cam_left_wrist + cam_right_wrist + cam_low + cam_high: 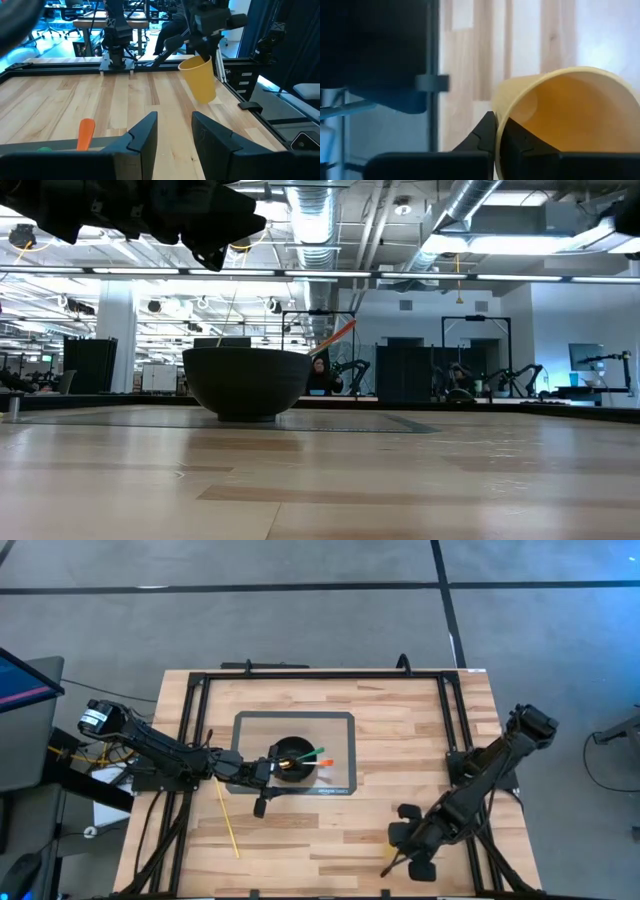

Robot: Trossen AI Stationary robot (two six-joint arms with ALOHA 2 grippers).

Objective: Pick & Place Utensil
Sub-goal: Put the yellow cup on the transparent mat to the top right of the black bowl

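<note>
Above the black bowl (293,759), the left gripper (268,770) is seen unclenched and empty, placement judged done, withdrawal required, while a yellow cup (560,120) is pinched by the right gripper (408,858).

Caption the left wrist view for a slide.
Left hand open above the bowl; right hand holding a yellow cup.

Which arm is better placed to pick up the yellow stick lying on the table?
Left. Its gripper hangs by the bowl, near the yellow stick; the right gripper already pinches a yellow cup.
</note>
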